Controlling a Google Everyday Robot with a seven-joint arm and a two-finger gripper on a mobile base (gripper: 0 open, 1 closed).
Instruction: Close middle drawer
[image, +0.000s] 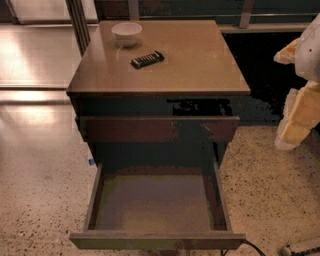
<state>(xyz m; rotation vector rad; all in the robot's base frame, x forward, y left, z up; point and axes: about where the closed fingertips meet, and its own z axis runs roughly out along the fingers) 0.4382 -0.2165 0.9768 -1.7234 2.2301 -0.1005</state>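
The middle drawer (156, 201) is pulled far out of the dark-brown cabinet toward the camera. Its flat grey-brown floor is bare, and its plain front (157, 240) lies at the bottom edge of the view. Above it, the scuffed uppermost drawer front (157, 129) stands out slightly from the cabinet. The lowest drawer is hidden under the open one. My gripper (300, 95), white and yellowish, hangs at the right edge of the view. It is well to the right of the cabinet, higher than the cabinet top, and touches nothing.
On the cabinet top (200, 60) stand a white bowl (126, 33) and a black ridged bar (147, 59). A speckled floor (40, 200) surrounds the cabinet. A dark cable (250, 246) and a pale object (300, 247) lie at bottom right.
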